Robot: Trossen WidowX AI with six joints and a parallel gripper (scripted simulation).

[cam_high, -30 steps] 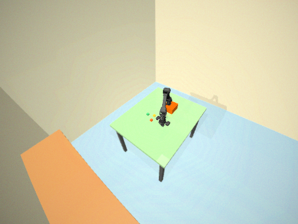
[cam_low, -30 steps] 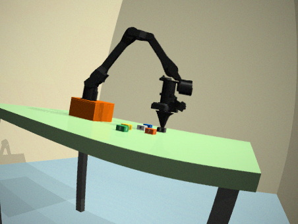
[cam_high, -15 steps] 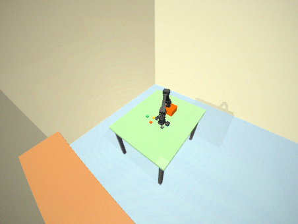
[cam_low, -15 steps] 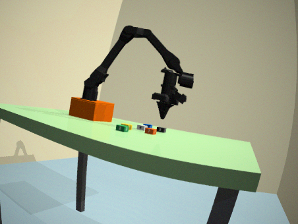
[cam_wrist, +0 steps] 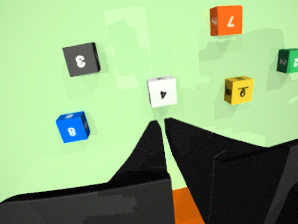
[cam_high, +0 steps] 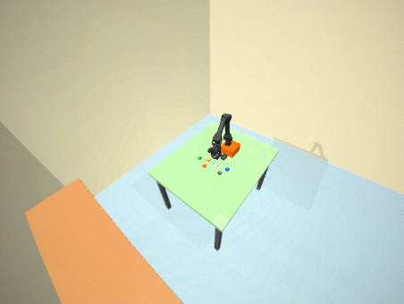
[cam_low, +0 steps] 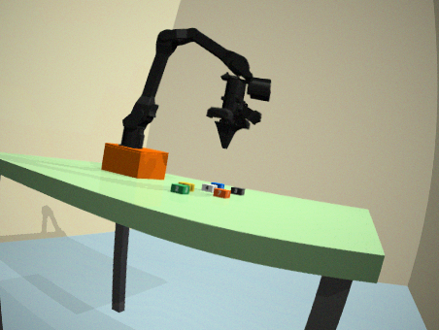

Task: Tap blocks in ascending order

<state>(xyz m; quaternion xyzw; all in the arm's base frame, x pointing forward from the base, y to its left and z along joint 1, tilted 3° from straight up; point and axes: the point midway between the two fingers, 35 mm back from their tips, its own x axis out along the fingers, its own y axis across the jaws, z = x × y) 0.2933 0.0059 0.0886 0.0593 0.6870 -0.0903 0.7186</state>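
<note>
High above the green table (cam_low: 301, 228), the gripper (cam_low: 225, 142) hangs with its fingers drawn together to a narrow point, nothing between them. From the wrist view the white block (cam_wrist: 162, 91) sits just beyond the fingertips at 12 o'clock, apart from them. The grey block (cam_wrist: 81, 59) lies toward 10 o'clock, the blue block (cam_wrist: 72, 127) at 9 o'clock, the yellow block (cam_wrist: 238, 90) toward 2 o'clock, the orange block (cam_wrist: 225, 20) at 1 o'clock, and the green block (cam_wrist: 288, 60) at the right edge.
</note>
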